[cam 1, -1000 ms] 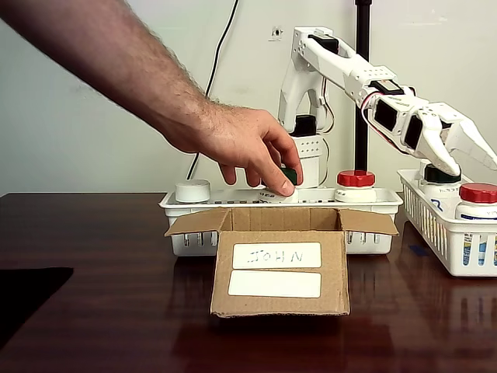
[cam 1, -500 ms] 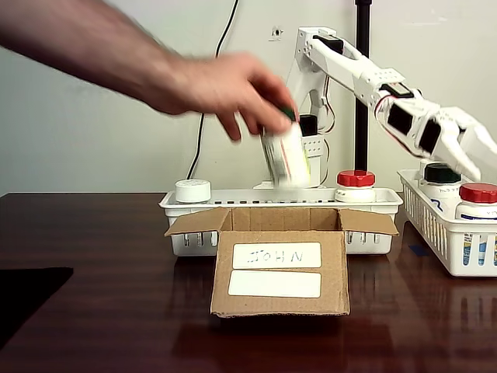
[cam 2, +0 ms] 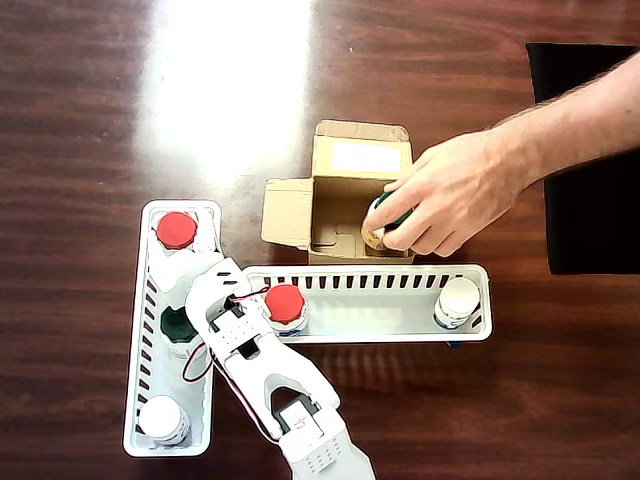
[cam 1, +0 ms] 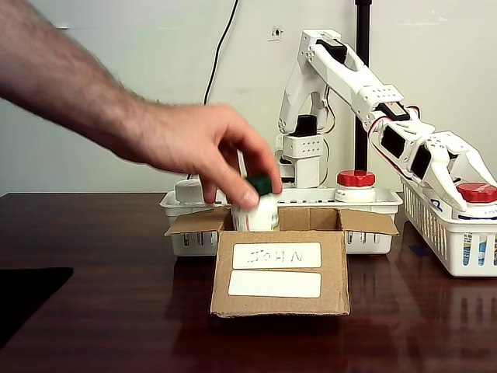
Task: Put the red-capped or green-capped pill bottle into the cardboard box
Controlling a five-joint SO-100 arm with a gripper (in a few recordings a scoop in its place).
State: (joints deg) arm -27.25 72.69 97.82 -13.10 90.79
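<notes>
A dark wooden table [cam 1: 93, 311] holds a brown cardboard box [cam 1: 279, 268] with open flaps and two white labels, one handwritten. A person's hand [cam 1: 198, 148] lowers a white, green-capped pill bottle [cam 1: 256, 206] into the box's open top; half a second ago the hand held it higher, above the basket behind. That long white slotted basket [cam 2: 400, 325] holds a red-capped bottle [cam 2: 285, 305] and a white-capped one [cam 2: 458, 300]. A second basket [cam 2: 145, 400] holds a red-capped pill bottle [cam 2: 176, 231], a dark-capped one and a white-capped one. The white robot arm's gripper [cam 1: 458, 190] hangs over this basket; its fingers are open, but I cannot tell how wide.
</notes>
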